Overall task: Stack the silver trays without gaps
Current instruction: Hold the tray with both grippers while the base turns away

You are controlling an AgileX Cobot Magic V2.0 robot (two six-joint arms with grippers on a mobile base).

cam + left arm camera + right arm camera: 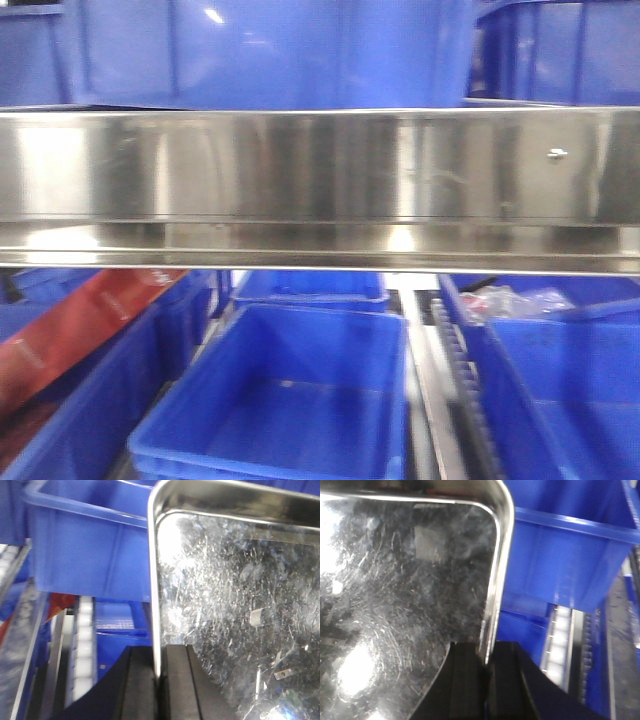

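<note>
Tray (235, 605) between left pincer (160, 680) and right pincer (487, 680); bins (90, 555) behind.

light bright | glare patches on silver tray (350, 675) | front view soft, blurred

It looked like a warehouse or factory storage area; deep blue plastic bins (285, 400) filled the lower half of the front view, with more along its top edge; a broad steel shelf rail (320, 165) with a screw (557, 153) crossed the middle; white roller tracks (85, 645) ran beneath the bins at the lower left of the left wrist view and the lower right of the right wrist view.
</note>
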